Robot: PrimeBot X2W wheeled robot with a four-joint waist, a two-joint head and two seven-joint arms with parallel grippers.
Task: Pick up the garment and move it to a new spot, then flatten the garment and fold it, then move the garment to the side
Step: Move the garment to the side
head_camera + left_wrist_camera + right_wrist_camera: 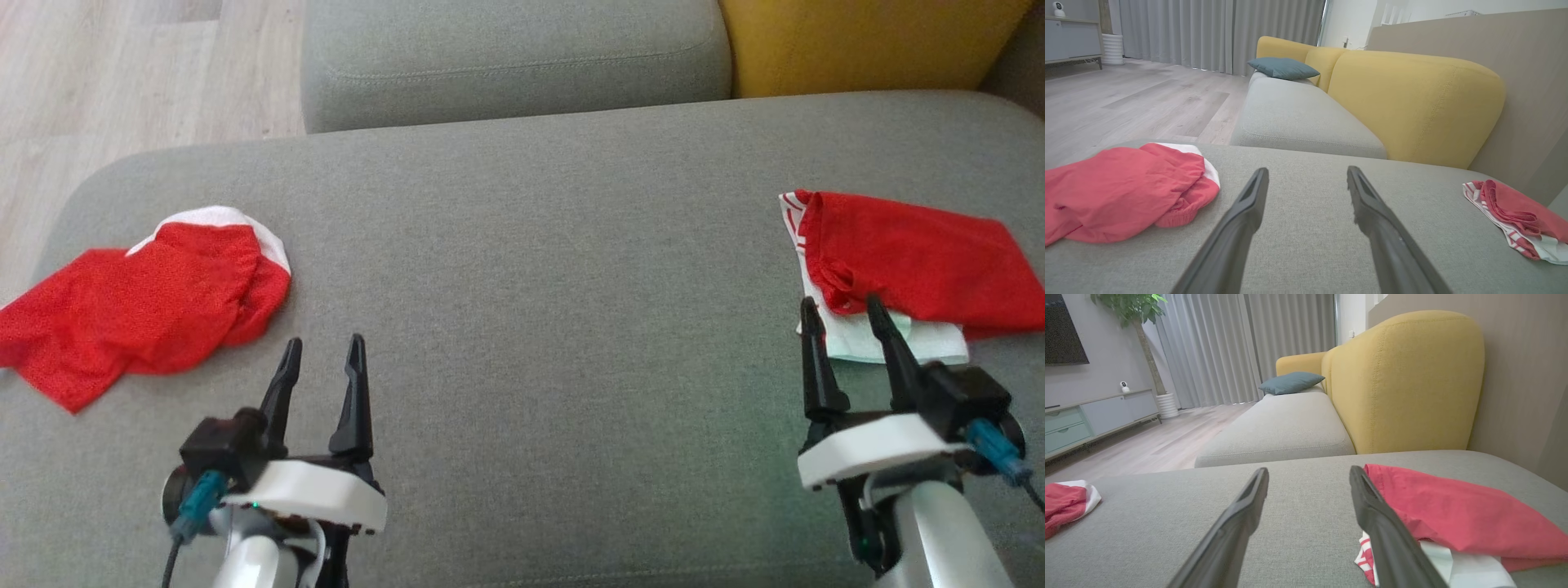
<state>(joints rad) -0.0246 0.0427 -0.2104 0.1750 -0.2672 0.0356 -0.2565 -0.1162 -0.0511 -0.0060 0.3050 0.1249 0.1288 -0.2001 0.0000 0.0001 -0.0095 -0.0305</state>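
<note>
Plainly nothing is being held: the crumpled red garment point(147, 302) is lying at nine o'clock on the grey cushion point(539, 286), near the left gripper point(325, 341), which is standing wide and empty. At three o'clock the right gripper point(841, 300), equally wide, is hovering by a folded red garment point(914, 261), seemingly finished; lifting, flattening and folding are waiting.

We find a first garment point(139, 310) at frame left and a second garment point(906, 269) at frame right, well apart on the seat cushion point(531, 286).

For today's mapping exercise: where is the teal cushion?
In the left wrist view, the teal cushion lies upper centre, on the far grey seat beside the yellow backrest.
</note>
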